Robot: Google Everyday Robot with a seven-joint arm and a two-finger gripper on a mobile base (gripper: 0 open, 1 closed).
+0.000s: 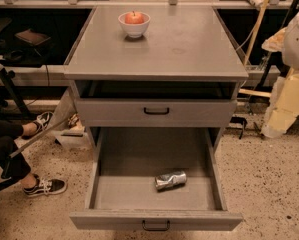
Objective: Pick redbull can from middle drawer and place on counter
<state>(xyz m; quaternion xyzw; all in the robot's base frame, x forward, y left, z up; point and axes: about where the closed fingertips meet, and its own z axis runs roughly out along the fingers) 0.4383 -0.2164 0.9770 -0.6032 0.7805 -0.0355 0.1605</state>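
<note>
Looking down on a grey cabinet, you see the lower drawer [134, 159] pulled out toward six o'clock. A dented silver can [170, 180] lies on its side on the drawer floor, just right of centre and touching no wall. On the counter [189, 49], a white bowl [134, 28] holding an apple [134, 17] sits toward twelve o'clock. Your gripper [287, 104] hangs at three o'clock, beside the cabinet and well apart from the can. It is open.
</note>
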